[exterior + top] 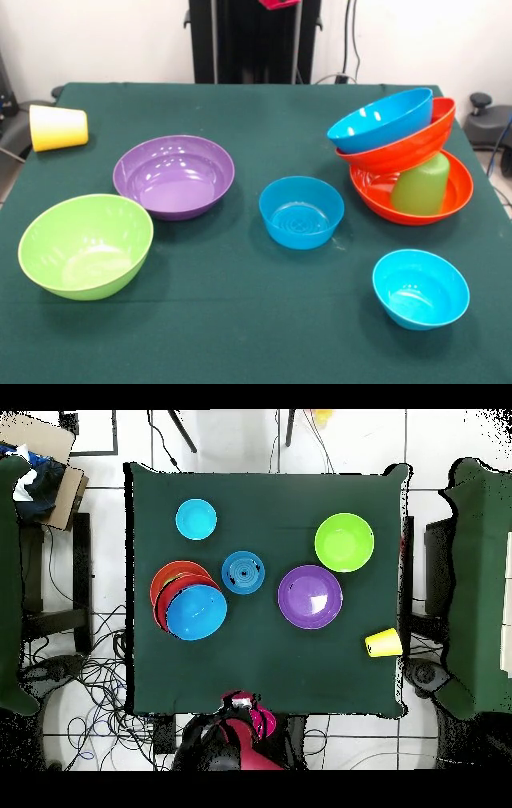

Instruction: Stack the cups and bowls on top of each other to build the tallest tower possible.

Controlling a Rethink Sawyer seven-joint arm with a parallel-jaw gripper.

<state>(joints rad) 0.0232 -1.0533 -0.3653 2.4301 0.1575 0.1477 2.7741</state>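
The tower stands at the right of the green table (240, 336). It has an orange bowl (456, 196) at the bottom, a light green cup (422, 186) upside down in it, a second orange bowl (398, 150) tilted on the cup, and a blue bowl (381, 120) (196, 611) on top. Loose on the cloth are a purple bowl (174, 176), a lime green bowl (86, 246), a blue bowl (302, 212) and a small cyan bowl (420, 288). A yellow cup (58, 126) lies on its side at the far left edge. A pink-red piece (278, 3) shows at the top edge. My gripper (243, 714) is drawn back off the table.
The leaning tower overhangs toward the table's middle. A cardboard box (60, 479) and green-covered tables (480, 584) stand beside the table, with cables on the floor around it.
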